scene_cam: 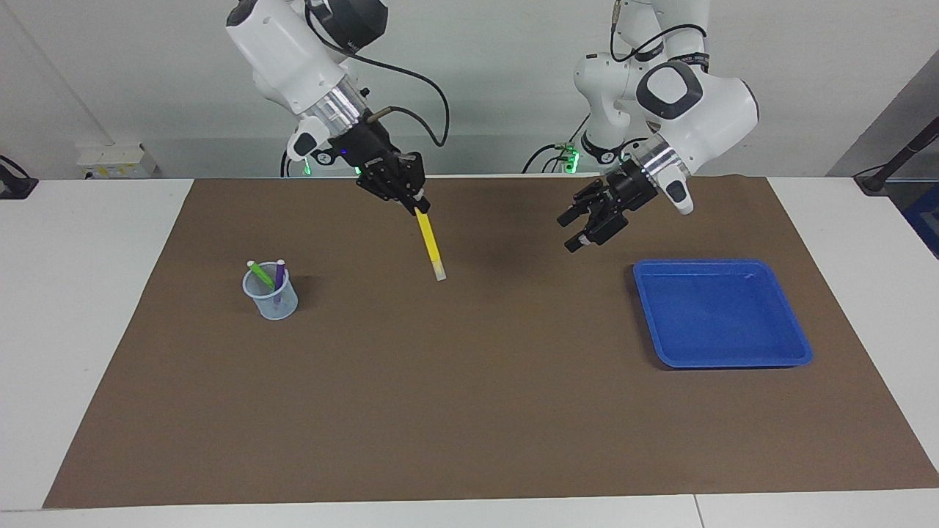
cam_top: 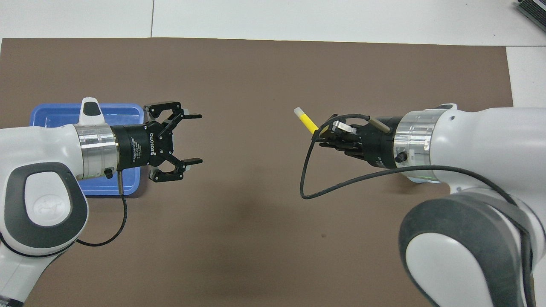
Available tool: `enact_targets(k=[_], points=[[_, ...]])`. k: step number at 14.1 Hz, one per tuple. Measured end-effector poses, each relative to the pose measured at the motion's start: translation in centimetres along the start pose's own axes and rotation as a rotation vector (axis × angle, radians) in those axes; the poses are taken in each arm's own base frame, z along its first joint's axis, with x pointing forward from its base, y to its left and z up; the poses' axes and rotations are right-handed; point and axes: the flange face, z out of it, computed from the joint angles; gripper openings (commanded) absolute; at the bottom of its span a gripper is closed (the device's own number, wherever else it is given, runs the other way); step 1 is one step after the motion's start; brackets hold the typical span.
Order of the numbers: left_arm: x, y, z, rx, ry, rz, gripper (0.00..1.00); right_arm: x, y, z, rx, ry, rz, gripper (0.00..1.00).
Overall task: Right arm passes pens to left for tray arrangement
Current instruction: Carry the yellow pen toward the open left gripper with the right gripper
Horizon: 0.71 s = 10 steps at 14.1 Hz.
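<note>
Yellow pen [scene_cam: 428, 245]: slim, stiff, light, likely slick; hanging tip-down over mid surface [scene_cam: 469, 411].
Right pincer [scene_cam: 412, 204]: clamped on pen's upper end.
Left pincer [scene_cam: 585, 229]: spread wide, empty, near tray [scene_cam: 799, 345].
Hold point: bare lower barrel.

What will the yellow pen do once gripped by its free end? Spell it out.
Probably stays stiff: the yellow pen hangs straight from the right end effector. Likely light, held by one end without sagging. Slim and round, so it may pivot or slip in the open left end effector.
</note>
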Motion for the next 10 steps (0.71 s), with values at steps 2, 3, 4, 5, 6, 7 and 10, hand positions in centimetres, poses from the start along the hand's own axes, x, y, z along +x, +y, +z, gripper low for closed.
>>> enact_targets(k=[2,3,4,5,6,7,10], points=[[-1.2,0.3,0.8,-0.031,-0.009,-0.047,0.95,-1.9,-1.0,1.5,-0.001,-0.025,0.006,0.00],[-1.8,0.2,1.3,-0.038,-0.011,-0.074,0.95,-2.9,-1.5,2.1,-0.002,-0.037,0.003,0.00],[-2.2,0.2,1.8,-0.044,-0.014,-0.105,0.95,-3.8,-2.1,2.5,-0.002,-0.047,-0.004,0.00],[-2.5,0.1,2.1,-0.052,-0.018,-0.136,0.95,-4.6,-2.6,2.8,-0.001,-0.056,-0.011,0.00],[-2.8,0.1,2.3,-0.059,-0.022,-0.164,0.95,-5.4,-3.1,3.0,0.001,-0.062,-0.023,0.00],[-3.1,0.0,2.6,-0.062,-0.026,-0.187,0.95,-6.1,-3.5,3.1,0.003,-0.067,-0.034,0.00],[-4.4,-0.5,3.6,-0.053,-0.034,-0.258,0.95,-7.0,-4.0,3.4,0.006,-0.074,-0.051,0.00]])
